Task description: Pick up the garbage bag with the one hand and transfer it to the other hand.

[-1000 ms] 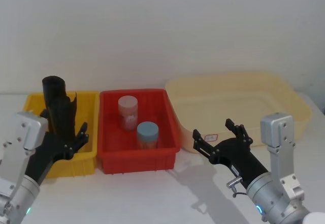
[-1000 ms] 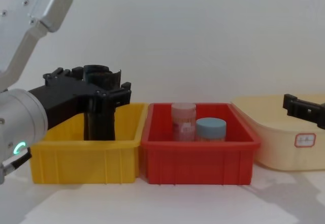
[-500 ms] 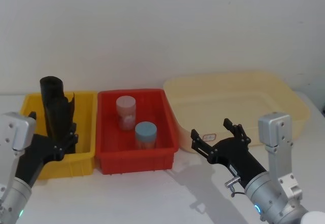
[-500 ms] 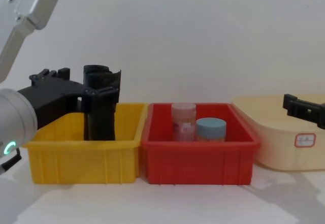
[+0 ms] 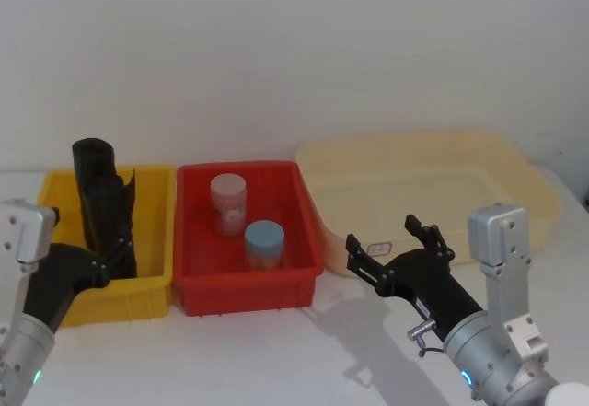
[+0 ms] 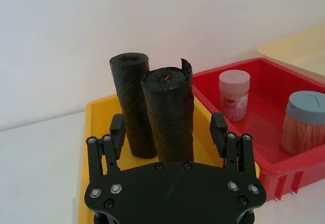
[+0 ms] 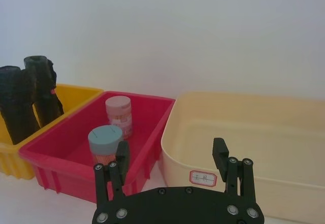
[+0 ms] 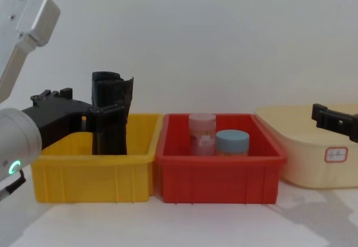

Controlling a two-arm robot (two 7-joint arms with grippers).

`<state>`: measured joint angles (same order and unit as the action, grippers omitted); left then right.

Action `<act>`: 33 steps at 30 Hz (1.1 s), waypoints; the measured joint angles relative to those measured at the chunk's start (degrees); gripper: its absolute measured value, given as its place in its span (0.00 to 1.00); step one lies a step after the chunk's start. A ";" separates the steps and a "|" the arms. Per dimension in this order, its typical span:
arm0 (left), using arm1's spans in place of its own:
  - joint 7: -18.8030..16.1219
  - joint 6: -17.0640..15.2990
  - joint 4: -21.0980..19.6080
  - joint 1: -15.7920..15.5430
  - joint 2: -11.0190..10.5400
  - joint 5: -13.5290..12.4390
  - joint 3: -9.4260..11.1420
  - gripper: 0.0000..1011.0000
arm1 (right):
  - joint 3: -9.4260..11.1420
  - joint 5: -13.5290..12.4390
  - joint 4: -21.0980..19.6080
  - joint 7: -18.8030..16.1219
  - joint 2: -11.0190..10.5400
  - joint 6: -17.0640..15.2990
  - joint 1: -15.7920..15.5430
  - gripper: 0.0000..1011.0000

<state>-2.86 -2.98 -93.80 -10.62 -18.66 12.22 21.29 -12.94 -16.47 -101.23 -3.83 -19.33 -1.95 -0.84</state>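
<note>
Just beyond left gripper's (image 6: 168, 121) spread fingers (image 6: 218, 130), garbage bag (image 6: 167, 94)

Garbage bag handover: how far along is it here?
Done: nothing yet; the garbage bag stands upright in the yellow bin, ungripped. In hand: the left gripper, open, is lined up on it without touching. Left: grasp, lift, and pass to the right gripper, open by the cream tub.
</note>
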 joint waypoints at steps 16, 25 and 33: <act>4.44 2.11 7.81 -5.65 2.49 1.52 -0.32 0.99 | 0.00 0.00 0.00 0.00 0.00 0.00 0.00 0.99; 7.42 4.11 13.29 -9.41 4.50 2.64 -0.34 0.83 | 0.00 0.00 0.00 0.00 0.00 0.00 0.00 0.99; 9.26 5.49 16.25 -11.26 5.83 3.51 -0.76 0.59 | 0.00 0.00 0.00 0.00 0.00 0.00 0.00 0.99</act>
<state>6.40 2.51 -77.55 -21.88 -12.83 15.74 20.53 -12.94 -16.47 -101.23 -3.83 -19.33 -1.95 -0.84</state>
